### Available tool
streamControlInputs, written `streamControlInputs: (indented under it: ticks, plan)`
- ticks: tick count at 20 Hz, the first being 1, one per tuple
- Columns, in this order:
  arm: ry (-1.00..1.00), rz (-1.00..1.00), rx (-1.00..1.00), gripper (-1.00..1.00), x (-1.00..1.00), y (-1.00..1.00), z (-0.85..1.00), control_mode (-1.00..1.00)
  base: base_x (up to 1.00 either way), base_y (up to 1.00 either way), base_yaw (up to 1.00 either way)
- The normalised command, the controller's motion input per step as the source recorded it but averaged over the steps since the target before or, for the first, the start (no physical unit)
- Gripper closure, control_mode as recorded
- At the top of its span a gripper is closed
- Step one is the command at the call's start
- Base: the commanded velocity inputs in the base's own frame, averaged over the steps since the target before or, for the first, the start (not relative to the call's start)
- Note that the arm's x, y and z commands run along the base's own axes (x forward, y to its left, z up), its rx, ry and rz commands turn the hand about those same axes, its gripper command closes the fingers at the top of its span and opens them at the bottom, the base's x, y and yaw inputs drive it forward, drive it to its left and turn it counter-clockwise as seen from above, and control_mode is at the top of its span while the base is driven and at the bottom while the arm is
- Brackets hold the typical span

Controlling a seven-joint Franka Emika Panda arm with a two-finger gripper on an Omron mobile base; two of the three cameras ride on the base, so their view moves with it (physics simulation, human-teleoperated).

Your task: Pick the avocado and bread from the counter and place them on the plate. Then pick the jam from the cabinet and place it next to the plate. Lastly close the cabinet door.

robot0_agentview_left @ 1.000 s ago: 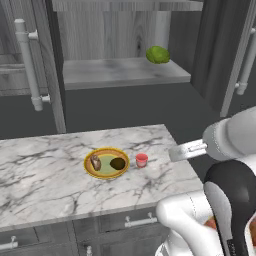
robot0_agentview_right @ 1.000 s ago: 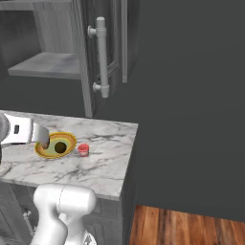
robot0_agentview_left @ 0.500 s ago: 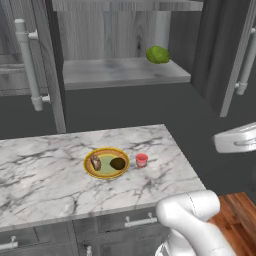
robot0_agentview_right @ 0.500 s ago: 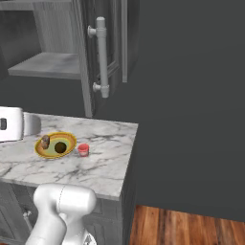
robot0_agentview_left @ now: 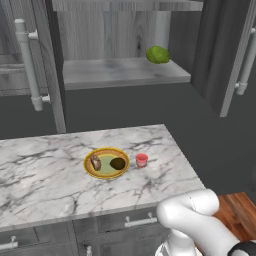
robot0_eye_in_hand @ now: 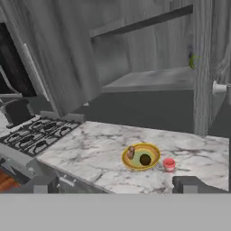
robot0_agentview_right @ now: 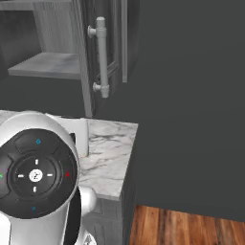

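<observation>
The marble tabletop [robot0_agentview_left: 60, 185] carries the plate [robot0_agentview_left: 106, 163], with the jam [robot0_agentview_left: 142, 160] standing just beside its rim. Above, the cabinet shelf [robot0_agentview_left: 100, 72] holds a green round lump [robot0_agentview_left: 157, 54].

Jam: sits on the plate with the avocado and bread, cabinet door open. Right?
Not quite. The jam stands on the counter beside the plate, not on it, as the left base view shows. The avocado and bread are on the plate, and the cabinet door is open.

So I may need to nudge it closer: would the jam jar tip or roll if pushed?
The jam stands upright on the counter, squat and short, so it would probably slide rather than tip. On its side its round body could roll. The plate beside it would likely stop it.
</observation>
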Motion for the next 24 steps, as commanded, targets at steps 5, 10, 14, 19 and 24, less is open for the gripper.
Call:
streamControlInputs:
  ticks: [5,10,14,19,24]
  plan:
    - [-0.26,0.02,0.22,-1.00,-0.49,-0.61,-0.04,-1.00,0.00,0.00,0.00]
    - [-0.54,-0.07,0.09,-1.00,0.04,-0.22,-0.01,-1.00,0.00,0.00,0.00]
    - [-0.34,-0.02,0.13,-1.00,0.48,-0.10,0.00,-1.00,0.00,0.00,0.00]
    - [-0.02,0.00,0.14,-1.00,0.93,-0.06,-0.07,-1.00,0.00,0.00,0.00]
    - [0.00,0.00,0.19,-1.00,0.80,-0.29,-0.23,-1.00,0.00,0.00,0.00]
